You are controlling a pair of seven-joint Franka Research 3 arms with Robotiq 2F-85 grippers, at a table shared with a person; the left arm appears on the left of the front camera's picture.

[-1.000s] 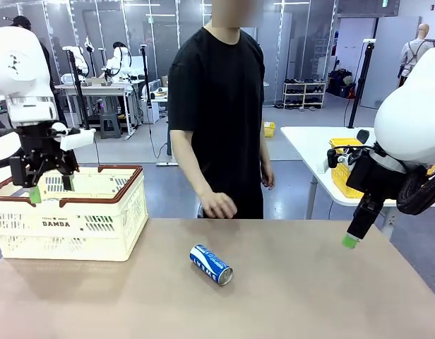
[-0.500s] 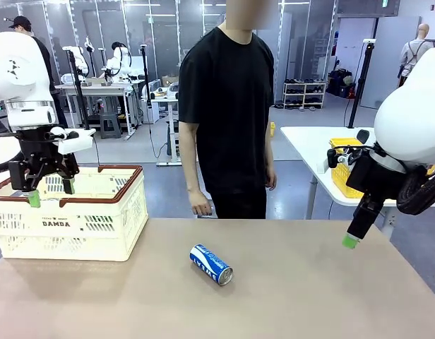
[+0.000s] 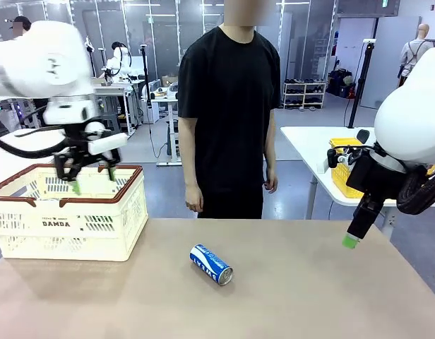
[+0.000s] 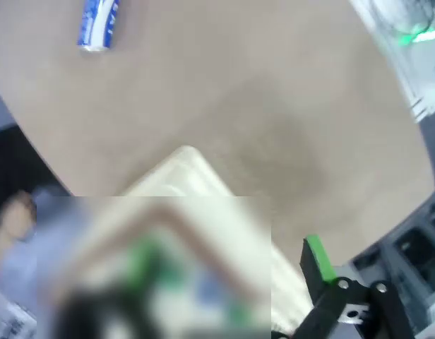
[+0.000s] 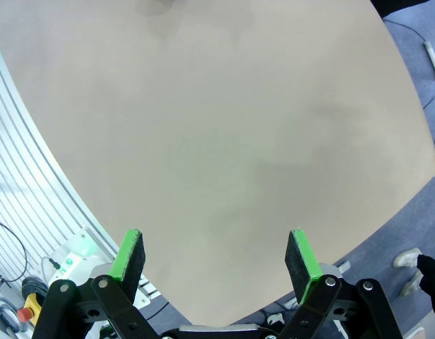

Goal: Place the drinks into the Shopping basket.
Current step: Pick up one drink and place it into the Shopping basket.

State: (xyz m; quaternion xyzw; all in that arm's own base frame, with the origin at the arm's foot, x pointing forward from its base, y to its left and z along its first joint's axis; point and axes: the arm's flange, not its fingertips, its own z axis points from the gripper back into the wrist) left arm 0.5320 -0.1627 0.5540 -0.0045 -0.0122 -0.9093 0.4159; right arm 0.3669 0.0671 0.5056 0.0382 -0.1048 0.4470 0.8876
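Hanging over the Shopping basket (image 3: pixel 69 212), the left claw (image 3: pixel 89 178) is gaping empty; approaching the blue can (image 3: pixel 211 264) beside it needs squaring across its width.

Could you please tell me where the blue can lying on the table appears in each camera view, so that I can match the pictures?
Front view: the blue can lies on its side near the middle of the table, right of the Shopping basket.
Left wrist view: the can sits at the top left edge, beyond the basket's cream corner.
Right wrist view: not in it.
Shared landmark: the tan tabletop.
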